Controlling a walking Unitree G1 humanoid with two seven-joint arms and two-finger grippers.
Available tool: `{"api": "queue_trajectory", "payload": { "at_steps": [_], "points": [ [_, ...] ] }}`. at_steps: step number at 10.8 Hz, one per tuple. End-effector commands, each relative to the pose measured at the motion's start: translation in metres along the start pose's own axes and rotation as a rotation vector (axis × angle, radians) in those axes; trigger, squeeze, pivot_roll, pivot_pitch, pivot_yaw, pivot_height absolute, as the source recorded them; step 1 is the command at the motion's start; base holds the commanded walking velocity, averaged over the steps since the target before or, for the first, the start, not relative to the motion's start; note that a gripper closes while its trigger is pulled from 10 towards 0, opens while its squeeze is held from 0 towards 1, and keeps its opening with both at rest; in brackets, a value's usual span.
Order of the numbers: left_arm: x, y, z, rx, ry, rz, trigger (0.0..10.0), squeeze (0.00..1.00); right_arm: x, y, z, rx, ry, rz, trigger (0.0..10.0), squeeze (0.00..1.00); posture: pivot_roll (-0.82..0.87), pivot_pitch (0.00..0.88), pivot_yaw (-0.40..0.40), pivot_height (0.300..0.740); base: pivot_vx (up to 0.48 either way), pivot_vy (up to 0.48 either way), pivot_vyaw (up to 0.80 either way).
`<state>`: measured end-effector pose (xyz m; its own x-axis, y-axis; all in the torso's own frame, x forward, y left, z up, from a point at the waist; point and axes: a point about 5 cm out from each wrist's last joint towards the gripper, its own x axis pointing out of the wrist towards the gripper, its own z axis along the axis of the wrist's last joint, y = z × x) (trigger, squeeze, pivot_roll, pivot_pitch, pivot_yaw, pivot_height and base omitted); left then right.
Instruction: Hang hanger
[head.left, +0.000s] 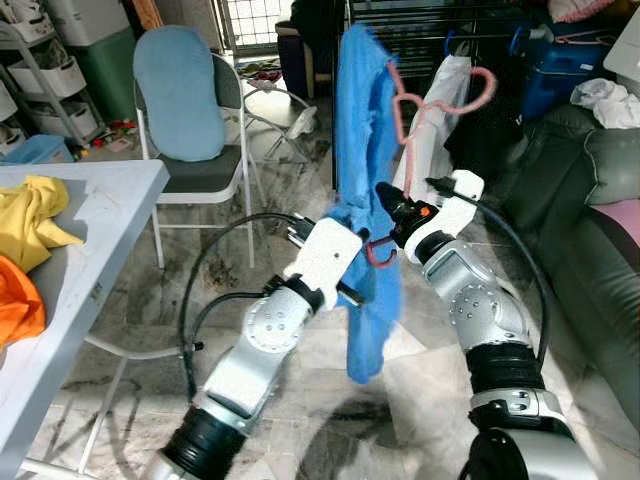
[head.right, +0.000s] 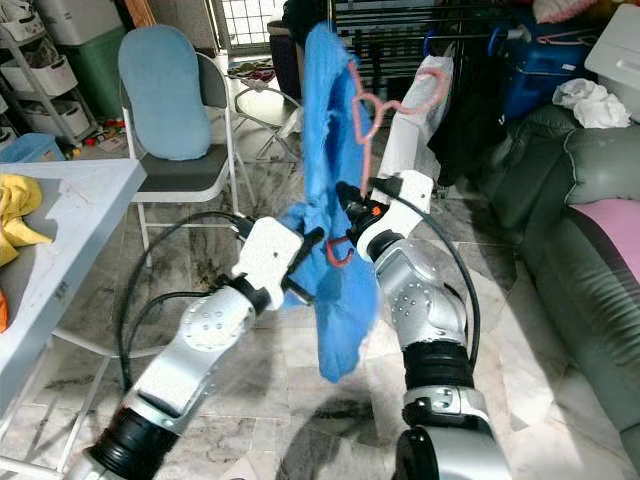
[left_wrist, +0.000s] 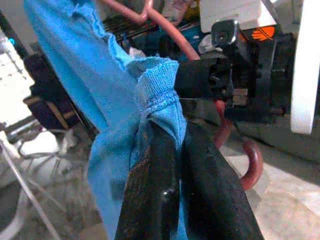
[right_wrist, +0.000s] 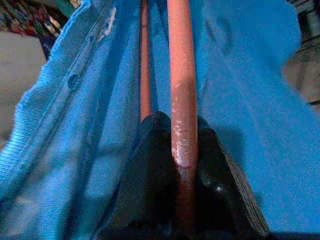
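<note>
A blue garment (head.left: 360, 150) hangs on a pink hanger (head.left: 410, 112), held up in front of me. The hanger's wavy hook (head.left: 482, 85) points to the right, toward a dark rack (head.left: 430, 30). My right gripper (head.left: 385, 200) is shut on the hanger's rod (right_wrist: 181, 75), with blue cloth (right_wrist: 75, 125) on both sides of it. My left gripper (head.left: 358, 243) is shut on a bunched fold of the garment (left_wrist: 155, 90) just below, close to the right gripper (left_wrist: 200, 80). A pink curved end of the hanger (left_wrist: 250, 160) shows in front of the cloth.
A folding chair (head.left: 185, 95) with a blue cushion stands at the back left. A white table (head.left: 100, 210) on my left carries a yellow cloth (head.left: 30, 220) and an orange cloth (head.left: 15, 300). A dark sofa (head.left: 590, 200) lines the right side. A white garment (head.left: 440, 110) hangs on the rack.
</note>
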<state>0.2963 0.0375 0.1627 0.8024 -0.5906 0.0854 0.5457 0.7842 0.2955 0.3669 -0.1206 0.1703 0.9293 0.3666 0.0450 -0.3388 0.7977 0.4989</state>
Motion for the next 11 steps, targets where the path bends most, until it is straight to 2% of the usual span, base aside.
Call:
{"api": "queue_trajectory", "payload": {
  "at_steps": [1,2,3,4,5,7,8,9,10,11],
  "points": [
    [-0.006,0.002,-0.003,0.001,-0.003,-0.024,10.0,0.00,0.002,-0.005,0.014,-0.053,-0.048,-0.036,10.0,0.00,0.00,0.000,0.021,0.740,0.000,0.000,0.00],
    [-0.015,-0.003,-0.014,0.002,0.026,-0.076,10.0,0.00,0.002,-0.007,0.017,-0.096,-0.017,-0.017,10.0,0.00,0.00,0.000,0.021,0.740,0.000,0.000,0.00],
    [-0.019,-0.008,-0.021,0.047,0.038,-0.116,10.0,0.00,0.001,-0.002,0.020,-0.147,-0.017,0.026,10.0,0.00,0.00,0.000,0.023,0.740,0.000,0.000,0.00],
    [-0.022,-0.012,-0.028,0.074,0.051,-0.139,10.0,0.00,0.001,-0.001,0.031,-0.226,-0.107,-0.005,10.0,0.00,0.00,0.000,0.021,0.740,0.000,0.000,0.00],
    [-0.022,-0.013,-0.036,0.083,0.084,-0.137,10.0,0.00,0.001,0.003,0.045,-0.239,-0.185,-0.022,10.0,0.00,0.00,0.000,0.020,0.740,0.000,0.000,0.00],
    [-0.017,-0.015,-0.048,0.080,0.144,-0.127,10.0,0.00,-0.003,0.023,0.033,-0.467,-0.155,0.116,10.0,0.00,-0.01,0.000,0.017,0.740,0.000,0.000,0.00],
    [-0.015,-0.018,-0.050,0.047,0.147,-0.128,10.0,0.00,-0.006,0.023,0.026,-0.506,-0.146,0.119,10.0,0.00,-0.01,0.000,0.017,0.740,0.000,0.000,0.00],
    [-0.014,-0.020,-0.051,0.000,0.145,-0.123,10.0,0.71,-0.008,0.021,0.020,-0.515,-0.131,0.111,10.0,0.00,-0.01,0.000,0.017,0.740,0.000,0.000,0.00],
    [-0.013,-0.022,-0.051,-0.022,0.138,-0.125,10.0,1.00,-0.010,0.020,0.016,-0.517,-0.133,0.108,10.0,0.00,-0.01,0.000,0.021,0.740,0.000,0.000,0.00],
    [-0.013,-0.023,-0.051,-0.025,0.131,-0.138,10.0,1.00,-0.010,0.020,0.014,-0.521,-0.132,0.108,10.0,0.00,-0.01,0.000,0.023,0.740,0.000,0.000,0.00]
  ]
}}
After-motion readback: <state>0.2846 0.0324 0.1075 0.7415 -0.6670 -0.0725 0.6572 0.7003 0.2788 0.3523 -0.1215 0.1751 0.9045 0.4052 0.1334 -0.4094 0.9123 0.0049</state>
